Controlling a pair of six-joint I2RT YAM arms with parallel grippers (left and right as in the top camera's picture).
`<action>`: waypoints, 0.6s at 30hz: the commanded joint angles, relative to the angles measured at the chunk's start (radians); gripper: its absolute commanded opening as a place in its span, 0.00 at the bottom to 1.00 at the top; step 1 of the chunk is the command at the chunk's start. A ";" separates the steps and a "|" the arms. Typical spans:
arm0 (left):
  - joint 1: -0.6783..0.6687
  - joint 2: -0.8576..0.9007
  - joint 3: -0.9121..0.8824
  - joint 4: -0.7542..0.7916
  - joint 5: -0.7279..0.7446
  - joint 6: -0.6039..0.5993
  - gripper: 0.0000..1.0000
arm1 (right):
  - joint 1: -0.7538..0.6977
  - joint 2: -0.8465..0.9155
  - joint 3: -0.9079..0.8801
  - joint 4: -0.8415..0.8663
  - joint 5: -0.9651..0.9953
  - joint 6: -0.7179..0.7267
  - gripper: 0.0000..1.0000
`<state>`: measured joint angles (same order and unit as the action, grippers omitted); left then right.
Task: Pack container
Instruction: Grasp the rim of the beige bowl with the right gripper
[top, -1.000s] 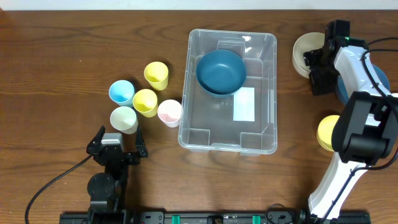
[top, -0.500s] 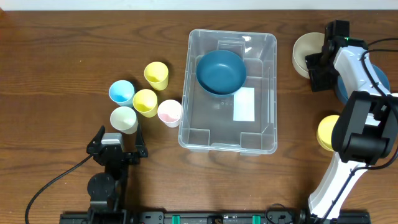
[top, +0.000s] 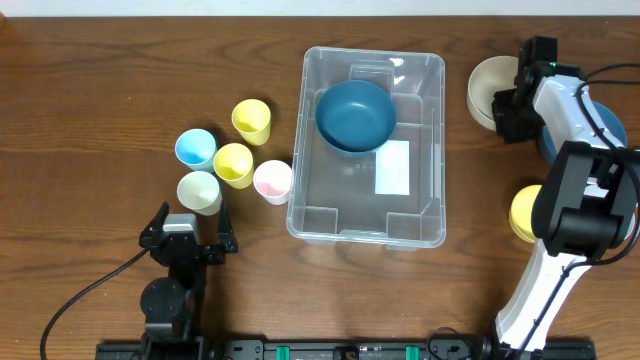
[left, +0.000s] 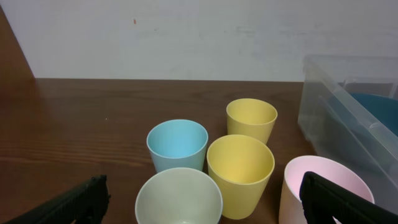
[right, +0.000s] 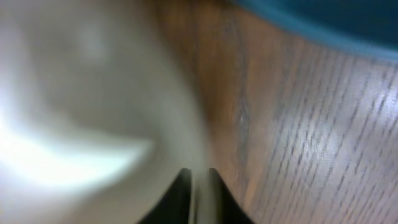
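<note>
The clear container lies mid-table with a dark blue bowl in its far half and a white label on its base. To its right, my right gripper is shut on the near rim of a beige bowl. The right wrist view shows the bowl's thin wall pinched at my right gripper. At the front left, my left gripper stands open and holds nothing. In the left wrist view my left gripper spans a pale green cup.
Several cups stand left of the container: blue, two yellow, pale green, pink. A second blue bowl lies partly under the right arm. A yellow bowl sits nearer the front right.
The right gripper has closed from open onto the beige bowl's rim, and the bowl has shifted slightly left. The left arm has not moved.
</note>
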<state>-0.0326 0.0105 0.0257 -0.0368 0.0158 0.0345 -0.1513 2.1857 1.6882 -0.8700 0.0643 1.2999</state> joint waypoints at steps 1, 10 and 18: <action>0.003 -0.003 -0.022 -0.032 -0.001 0.014 0.98 | 0.003 0.012 -0.003 0.012 0.014 0.001 0.01; 0.003 -0.003 -0.022 -0.032 -0.001 0.014 0.98 | -0.044 -0.015 0.071 0.039 -0.051 -0.115 0.01; 0.003 -0.004 -0.022 -0.032 -0.001 0.014 0.98 | -0.109 -0.180 0.273 0.011 -0.226 -0.301 0.01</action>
<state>-0.0326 0.0105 0.0257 -0.0368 0.0154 0.0345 -0.2367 2.1452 1.8603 -0.8532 -0.0521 1.1225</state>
